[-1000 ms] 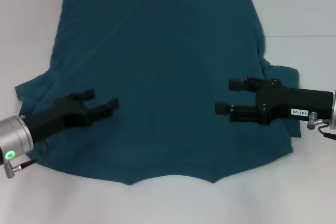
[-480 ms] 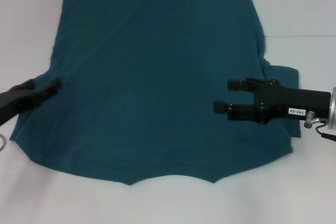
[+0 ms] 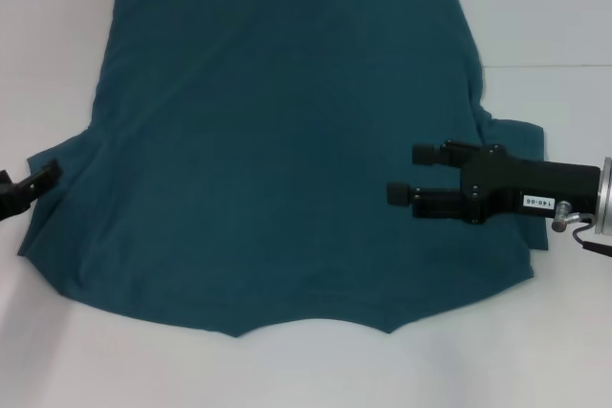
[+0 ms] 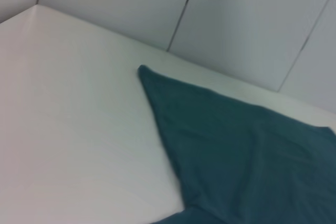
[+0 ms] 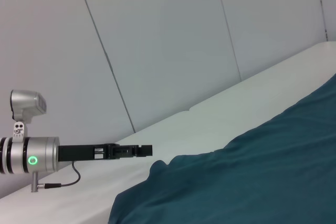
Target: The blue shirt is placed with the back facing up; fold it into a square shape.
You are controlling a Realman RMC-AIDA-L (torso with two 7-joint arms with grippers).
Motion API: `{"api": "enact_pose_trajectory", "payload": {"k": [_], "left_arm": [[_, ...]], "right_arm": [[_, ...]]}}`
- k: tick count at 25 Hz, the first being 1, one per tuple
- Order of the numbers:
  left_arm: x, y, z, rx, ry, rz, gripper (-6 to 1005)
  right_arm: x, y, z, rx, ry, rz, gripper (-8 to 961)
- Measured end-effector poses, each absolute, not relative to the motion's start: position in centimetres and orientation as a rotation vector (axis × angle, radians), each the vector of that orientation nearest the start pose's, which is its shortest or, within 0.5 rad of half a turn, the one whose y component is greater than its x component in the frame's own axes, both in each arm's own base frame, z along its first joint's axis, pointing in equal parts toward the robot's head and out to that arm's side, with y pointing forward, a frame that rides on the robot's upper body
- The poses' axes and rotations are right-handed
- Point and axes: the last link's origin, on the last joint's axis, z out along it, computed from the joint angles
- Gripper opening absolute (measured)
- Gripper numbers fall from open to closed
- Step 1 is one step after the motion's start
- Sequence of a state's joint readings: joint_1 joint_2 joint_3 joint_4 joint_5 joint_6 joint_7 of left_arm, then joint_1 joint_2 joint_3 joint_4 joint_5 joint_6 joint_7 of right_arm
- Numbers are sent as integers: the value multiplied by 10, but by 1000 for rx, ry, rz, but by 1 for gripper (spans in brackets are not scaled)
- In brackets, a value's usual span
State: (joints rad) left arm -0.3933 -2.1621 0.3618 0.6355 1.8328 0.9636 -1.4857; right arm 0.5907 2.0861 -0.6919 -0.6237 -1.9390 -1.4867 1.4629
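Head view: blue shirt (image 3: 287, 140) lies spread flat on white desk (image 3: 555, 7), plain side up, collar end nearest robot, no fold made yet. Right gripper (image 3: 402, 174) hovers over shirt's right shoulder area, jaws apart, nothing held. Left gripper (image 3: 29, 188) sits at shirt's left sleeve edge, mostly out of frame; jaws apart. Fabric looks soft, light, limp; likely to sag and drag when lifted. Best pinch points: sleeve tips and shoulder edges, both sides together, to keep fold line straight
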Motion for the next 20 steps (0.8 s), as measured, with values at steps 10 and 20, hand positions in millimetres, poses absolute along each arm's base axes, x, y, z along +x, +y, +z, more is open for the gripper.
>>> {"api": "enact_pose_trajectory", "payload": {"k": [10,20], "left_arm": [[-383,328,29,-1709,-1213,-632,891],[-381,331,21,-1732,-1211,-594,865]], "right_arm": [[241,353,-5,-2665,709,782,898],[242,353,-6,-2668,713,777,895]]}}
